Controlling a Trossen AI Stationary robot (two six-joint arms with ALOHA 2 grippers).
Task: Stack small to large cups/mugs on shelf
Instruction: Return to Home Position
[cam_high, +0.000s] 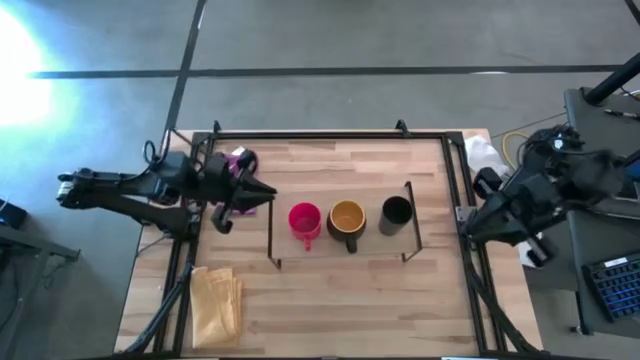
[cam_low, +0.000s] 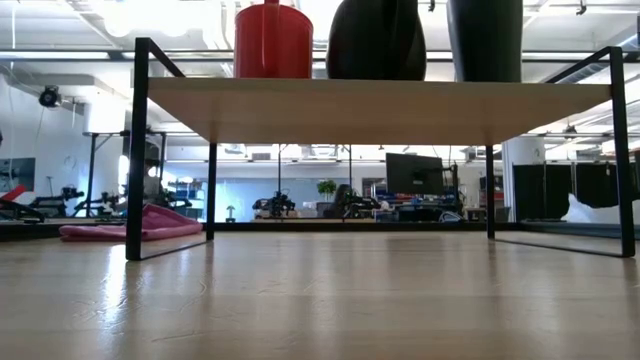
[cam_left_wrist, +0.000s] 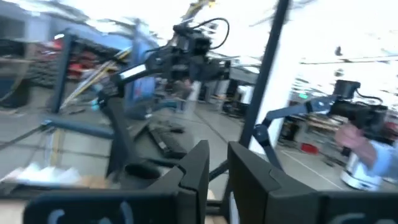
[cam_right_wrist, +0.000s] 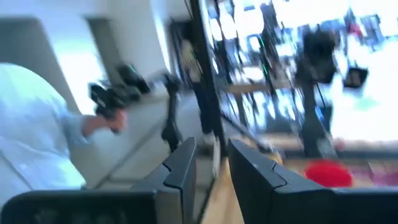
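Three cups stand in a row on the shelf (cam_high: 340, 245), each on its base: the red-pink cup (cam_high: 304, 220), the mustard-yellow mug (cam_high: 347, 220) and the black cup (cam_high: 397, 212). From table height I see the red-pink cup (cam_low: 272, 40), the dark-sided mug (cam_low: 377, 40) and the black cup (cam_low: 485, 40) on the shelf board (cam_low: 380, 105). My left gripper (cam_high: 268, 190) hovers just left of the shelf, pointing at it; its fingers (cam_left_wrist: 217, 168) stand a narrow gap apart and hold nothing. My right gripper (cam_high: 468, 226) is at the table's right edge, a small gap between its fingers (cam_right_wrist: 211, 168), empty.
A pink cloth (cam_high: 240, 160) lies on the table by the left gripper, also seen low as the pink cloth (cam_low: 130, 225). A yellow cloth (cam_high: 215, 300) lies near the front left corner. A white object (cam_high: 483, 152) sits at the far right corner. A person (cam_right_wrist: 31, 124) stands off the table's front side.
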